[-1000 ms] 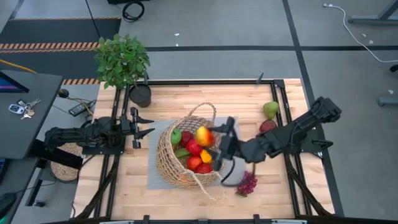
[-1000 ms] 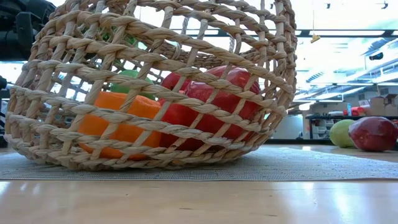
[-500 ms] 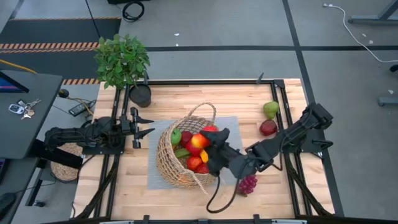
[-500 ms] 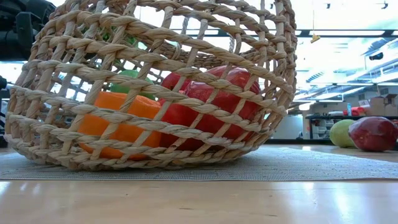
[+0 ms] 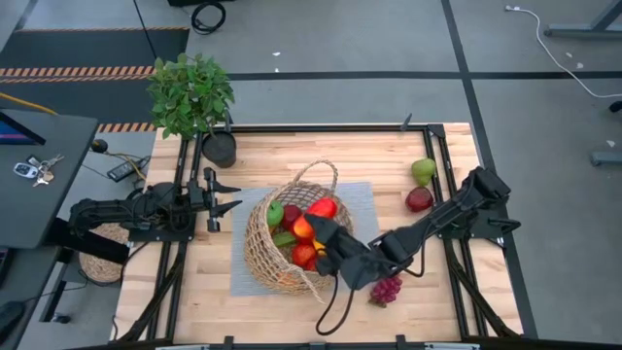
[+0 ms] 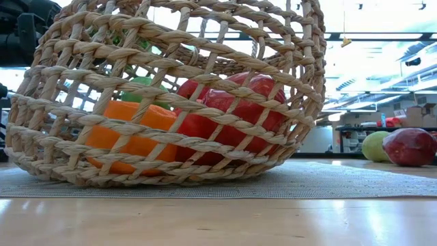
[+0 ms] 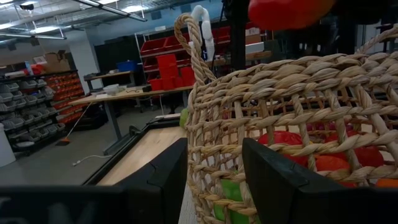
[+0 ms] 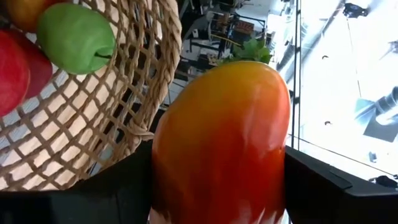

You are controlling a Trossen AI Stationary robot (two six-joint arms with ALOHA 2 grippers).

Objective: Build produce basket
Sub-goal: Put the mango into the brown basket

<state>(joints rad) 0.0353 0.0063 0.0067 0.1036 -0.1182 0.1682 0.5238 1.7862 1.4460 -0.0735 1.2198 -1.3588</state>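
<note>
The basket (image 5: 282, 243) sits on a grey mat (image 5: 360, 199) in the middle of the wooden table (image 5: 437, 156). It leans over to one side, and its open top faces up and to the right. Inside it lie red apples (image 5: 303, 255), a green apple (image 5: 276, 213), an orange pepper (image 6: 130, 133) and a big red pepper (image 6: 232, 116). The right gripper (image 5: 326, 222) reaches in from the right, over the right side of the basket. Its two fingers are partly open and hold a red and yellow mango (image 8: 221, 140) between them, above the fruit in the basket. A bunch of purple grapes (image 5: 387, 289) lies on the table just right of the basket, near the front edge. A green pear (image 5: 423, 171) and a dark red apple (image 5: 419, 198) lie close together farther right. The left gripper (image 5: 222, 194) waits at the left of the basket, with its fingers (image 7: 168, 180) apart and nothing between them. A leafy plant (image 5: 191, 94) in a black pot stands at the far left corner.
</note>
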